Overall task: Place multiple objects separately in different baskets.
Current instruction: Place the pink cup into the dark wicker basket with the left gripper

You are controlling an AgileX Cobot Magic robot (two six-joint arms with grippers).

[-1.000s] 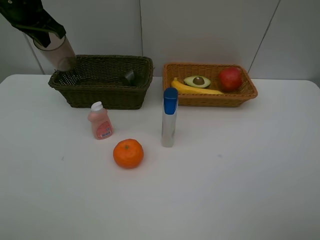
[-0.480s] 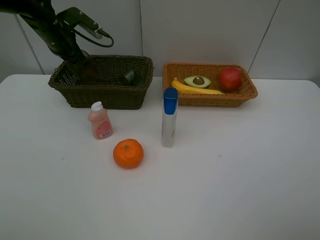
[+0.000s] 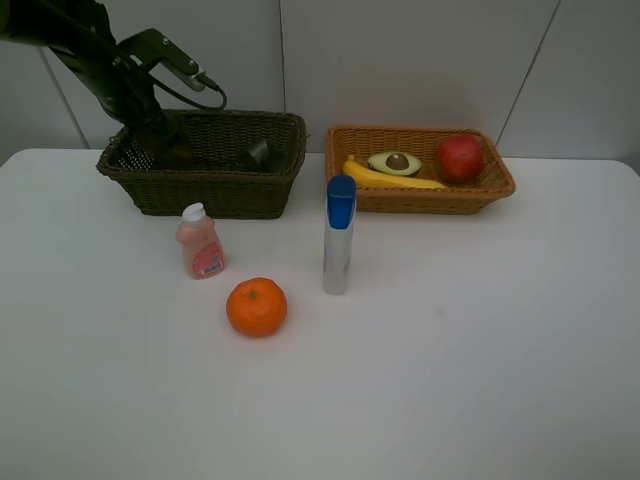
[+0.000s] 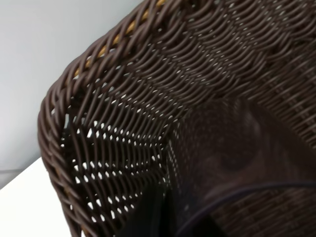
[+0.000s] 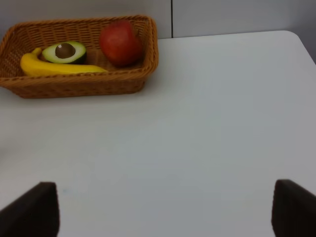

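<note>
My left gripper (image 3: 163, 138) reaches down into the left end of the dark olive-brown basket (image 3: 215, 192), shut on the translucent pinkish-brown cup (image 4: 232, 148), which sits low between the woven walls. A dark grey-green cup lies in the same basket. The light orange-tan basket (image 3: 430, 198) holds the banana (image 3: 392, 179), avocado half (image 3: 394, 162) and red apple (image 3: 460, 157). On the table stand the pink bottle (image 3: 200, 243) and the blue-capped tube (image 3: 339, 235), with the orange (image 3: 256, 306) in front. My right gripper (image 5: 163, 210) is open over bare table, out of the high view.
The white table (image 3: 450, 350) spreads in front of and to the right of the loose objects. A grey panelled wall runs right behind both baskets. The left arm's cable (image 3: 195, 85) loops above the dark basket's back rim.
The left arm has come down from above the dark basket's left corner, carrying the cup inside the basket. The right arm and the other objects have not moved.
</note>
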